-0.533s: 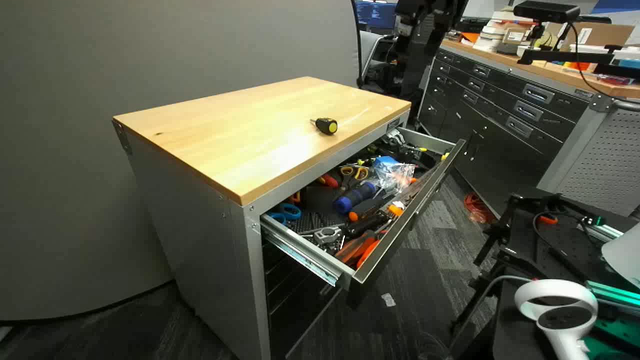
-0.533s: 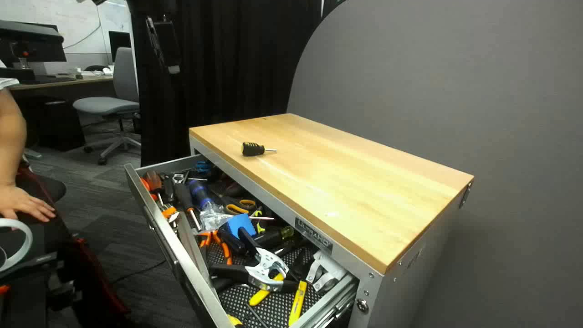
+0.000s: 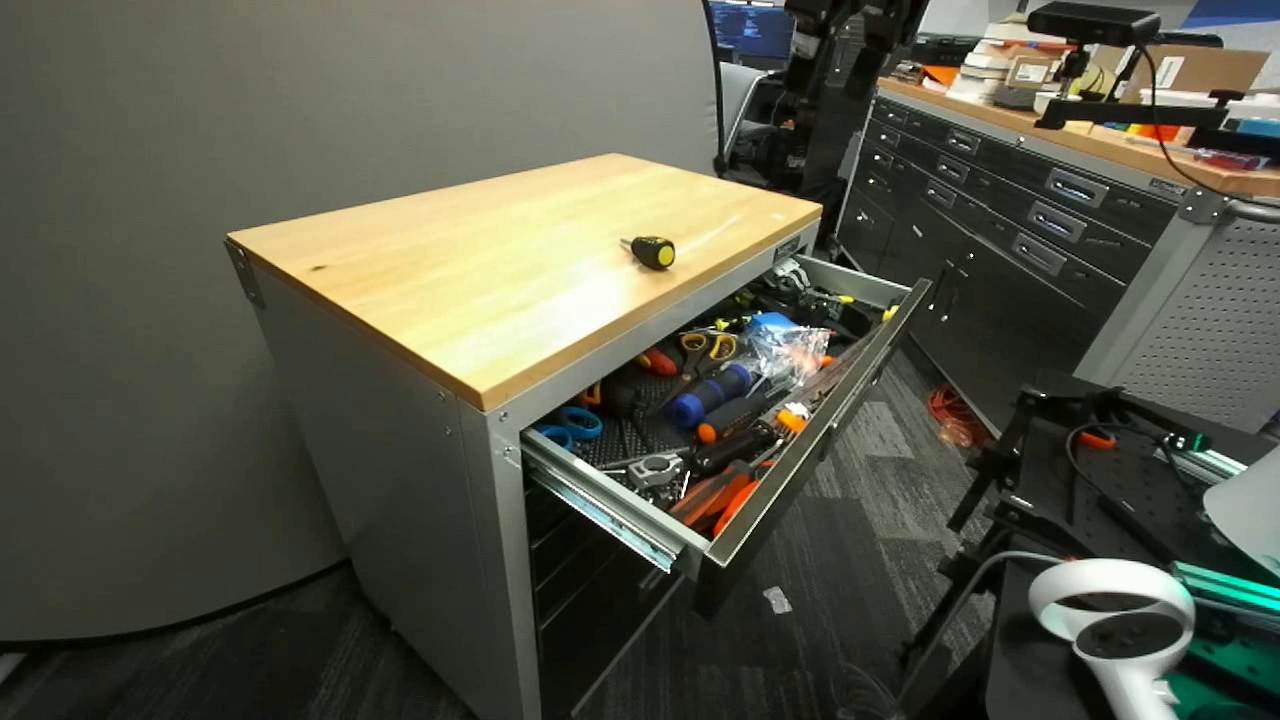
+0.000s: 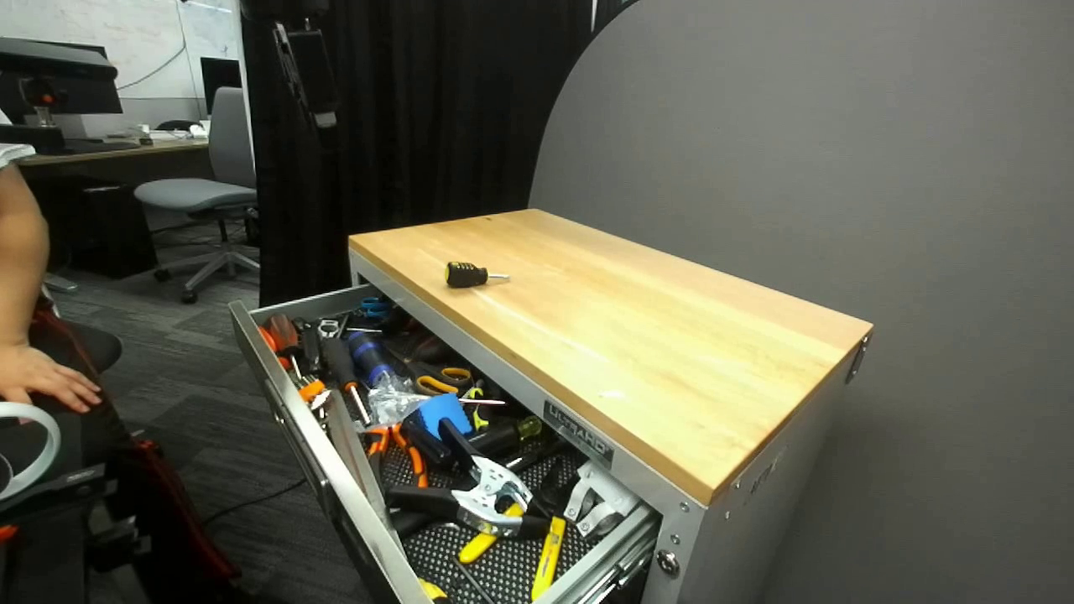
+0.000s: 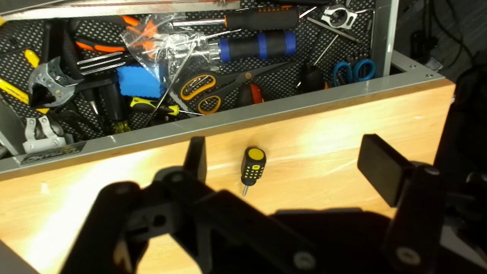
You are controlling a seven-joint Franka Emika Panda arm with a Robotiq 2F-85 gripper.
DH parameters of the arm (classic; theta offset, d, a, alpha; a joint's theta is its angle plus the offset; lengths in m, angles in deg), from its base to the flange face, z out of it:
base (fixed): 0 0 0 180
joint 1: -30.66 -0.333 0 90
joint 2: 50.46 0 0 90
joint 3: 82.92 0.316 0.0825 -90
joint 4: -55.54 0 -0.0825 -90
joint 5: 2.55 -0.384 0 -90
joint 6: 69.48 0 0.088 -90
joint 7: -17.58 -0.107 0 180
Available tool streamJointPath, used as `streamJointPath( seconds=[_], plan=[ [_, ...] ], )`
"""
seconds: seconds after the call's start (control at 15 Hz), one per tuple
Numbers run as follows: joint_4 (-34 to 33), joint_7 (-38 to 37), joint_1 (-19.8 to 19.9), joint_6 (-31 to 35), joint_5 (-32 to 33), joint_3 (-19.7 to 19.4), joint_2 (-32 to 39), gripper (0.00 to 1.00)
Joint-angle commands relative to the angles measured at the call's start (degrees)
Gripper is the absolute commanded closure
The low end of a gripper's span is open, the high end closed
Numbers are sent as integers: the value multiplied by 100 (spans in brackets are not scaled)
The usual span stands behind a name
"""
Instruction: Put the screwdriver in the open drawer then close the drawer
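Pincer (image 5: 289,165) stands spread; the stubby black screwdriver (image 5: 252,166) is yellow-dotted, with a yellow butt.

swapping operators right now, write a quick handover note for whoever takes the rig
Gripper: open, holding nothing.
Screwdriver: lying on the wooden cabinet top, near its front edge.
Drawer: pulled out, other tools inside.
Done: neither part; screwdriver not put away, drawer not closed.
Left: grasp the screwdriver, put it in the drawer, then close the drawer.
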Motion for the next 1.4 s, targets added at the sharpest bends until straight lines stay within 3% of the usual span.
streamJointPath(
  seconds=[0.0,0.27,0.47,0.8,1.13,1.2,1.33],
  plan=[
    [-477,-970,153,394,717,265,740,0],
    [-1536,-1924,56,491,2018,307,2095,0],
    [-2482,-2122,-296,270,2588,-47,3127,0],
    [-3674,-1727,-741,127,2308,-773,4438,0],
    [-3886,-1475,-792,-171,1986,-1201,4823,0],
    [-3824,-1341,-733,-230,1807,-1200,4825,25],
    [-3713,-1104,-633,-252,1406,-1191,4821,34]
  ],
)
